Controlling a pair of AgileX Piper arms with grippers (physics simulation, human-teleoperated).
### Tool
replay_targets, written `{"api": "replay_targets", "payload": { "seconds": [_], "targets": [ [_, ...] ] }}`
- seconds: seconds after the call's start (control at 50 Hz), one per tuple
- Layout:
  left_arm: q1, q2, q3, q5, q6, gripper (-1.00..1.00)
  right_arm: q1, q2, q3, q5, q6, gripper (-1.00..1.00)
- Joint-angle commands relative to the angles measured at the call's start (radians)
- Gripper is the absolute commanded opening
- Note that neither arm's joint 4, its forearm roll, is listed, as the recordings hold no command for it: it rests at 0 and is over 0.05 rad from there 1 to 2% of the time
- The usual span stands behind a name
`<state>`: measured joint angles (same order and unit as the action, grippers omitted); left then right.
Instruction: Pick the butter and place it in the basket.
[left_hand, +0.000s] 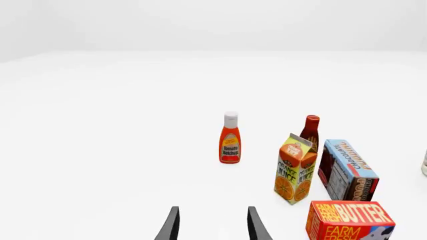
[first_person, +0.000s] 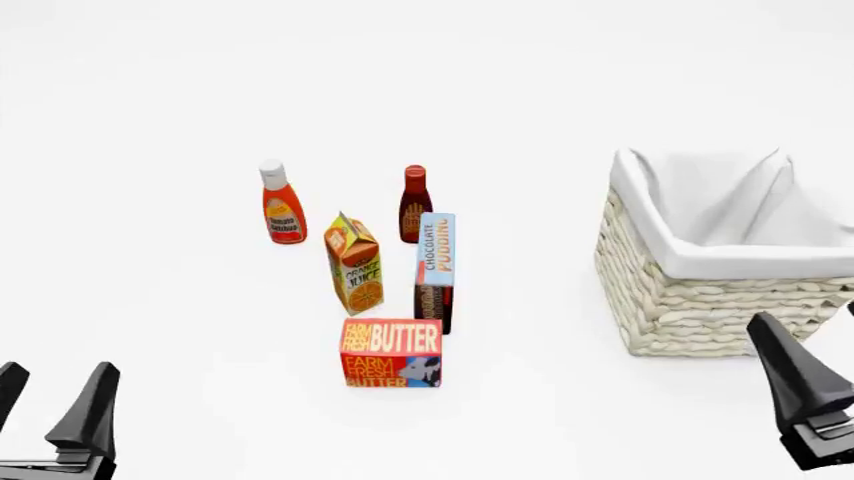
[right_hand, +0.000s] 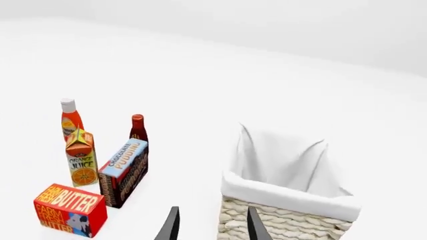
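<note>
The butter (first_person: 390, 352), a red-and-orange carton with a cow picture, stands on the white table in front of the other groceries. It also shows in the left wrist view (left_hand: 350, 220) and the right wrist view (right_hand: 70, 210). The basket (first_person: 694, 300), cream wicker with white cloth lining, stands to the right of the groceries and shows in the right wrist view (right_hand: 287, 220). My left gripper (first_person: 47, 400) is open and empty at the near left, well left of the butter. My right gripper (first_person: 809, 330) is open and empty at the near right, in front of the basket.
Behind the butter stand an orange juice carton (first_person: 355, 265) and a chocolate pudding box (first_person: 435, 270). Farther back are a ketchup bottle (first_person: 279, 205) and a dark red sauce bottle (first_person: 415, 200).
</note>
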<state>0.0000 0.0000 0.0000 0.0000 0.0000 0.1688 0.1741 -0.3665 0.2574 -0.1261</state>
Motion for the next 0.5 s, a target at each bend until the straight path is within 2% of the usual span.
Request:
{"api": "replay_targets", "payload": {
  "seconds": [0.02,0.06,0.16,0.18,0.26,0.28,0.32,0.36,0.5],
  "targets": [
    [0.0,0.0,0.0,0.0,0.0,1.0,0.143,0.192,-0.176,0.068,-0.022,1.0],
    [0.0,0.0,0.0,0.0,0.0,1.0,0.166,0.203,-0.206,0.078,-0.056,1.0],
    [0.0,0.0,0.0,0.0,0.0,1.0,0.187,0.251,-0.26,0.108,-0.083,1.0],
    [0.0,0.0,0.0,0.0,0.0,1.0,0.193,0.276,-0.271,0.108,-0.11,1.0],
    [0.0,0.0,0.0,0.0,0.0,1.0,0.239,0.334,-0.3,0.13,-0.107,1.0],
    [0.0,0.0,0.0,0.0,0.0,1.0,0.273,0.371,-0.31,0.139,-0.104,1.0],
    [0.0,0.0,0.0,0.0,0.0,1.0,0.256,0.37,-0.321,0.144,-0.141,1.0],
    [0.0,0.0,0.0,0.0,0.0,1.0,0.268,0.393,-0.332,0.151,-0.135,1.0],
    [0.0,0.0,0.0,0.0,0.0,1.0,0.29,0.451,-0.396,0.179,-0.208,1.0]
  ]
}}
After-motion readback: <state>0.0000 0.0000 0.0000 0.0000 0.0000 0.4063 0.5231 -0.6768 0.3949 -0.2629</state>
